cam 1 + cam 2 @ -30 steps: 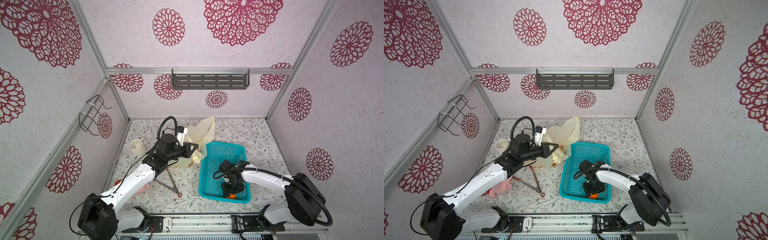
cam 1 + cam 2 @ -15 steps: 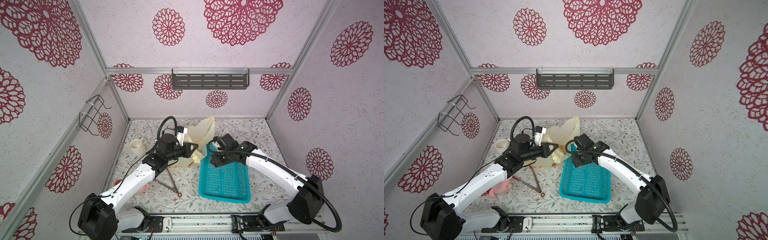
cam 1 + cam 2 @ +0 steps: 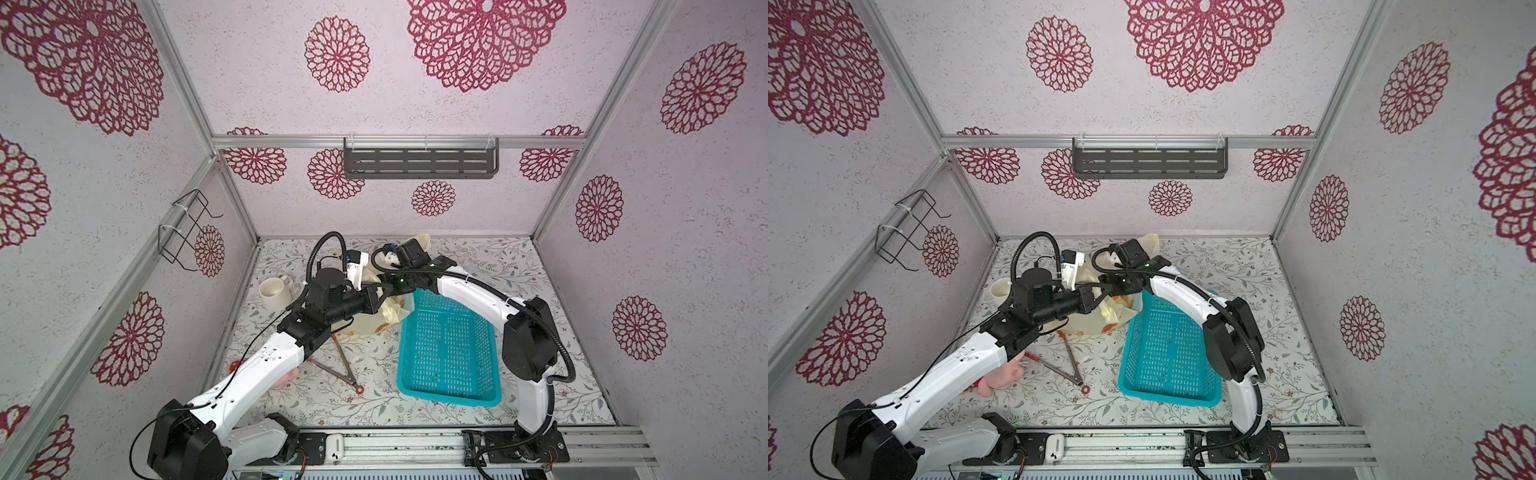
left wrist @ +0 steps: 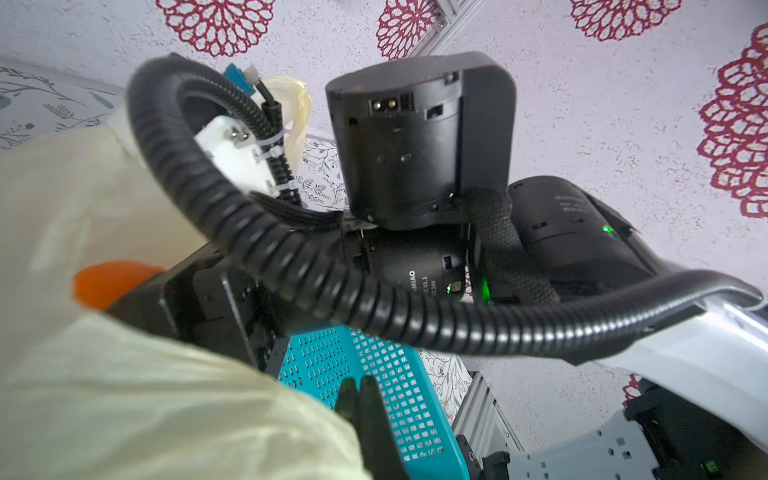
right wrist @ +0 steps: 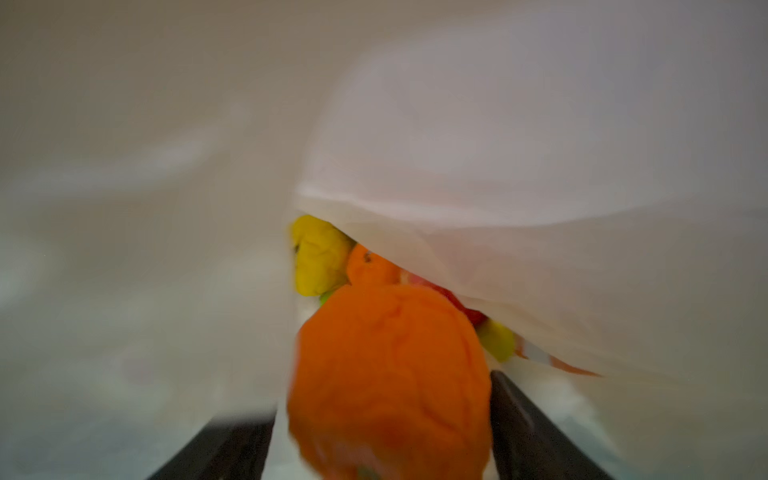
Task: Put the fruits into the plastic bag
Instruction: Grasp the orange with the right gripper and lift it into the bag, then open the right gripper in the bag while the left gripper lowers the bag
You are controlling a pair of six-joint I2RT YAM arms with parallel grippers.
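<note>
Right wrist view: plastic bag point(image 5: 540, 166) holds fruits point(image 5: 320, 257); tangerine point(image 5: 390, 374) between right end effector's point(image 5: 384, 401) spread fingers point(image 5: 528, 428), grip unclear.

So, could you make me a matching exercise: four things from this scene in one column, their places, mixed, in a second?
1 tangerine
2 teal basket
3 mug
4 tongs

a by the left wall
b between the fingers of the right claw
c lying open in a V, on the near side of the plastic bag
d right of that bag

Pairs: 1-b, 2-d, 3-a, 4-c
</note>
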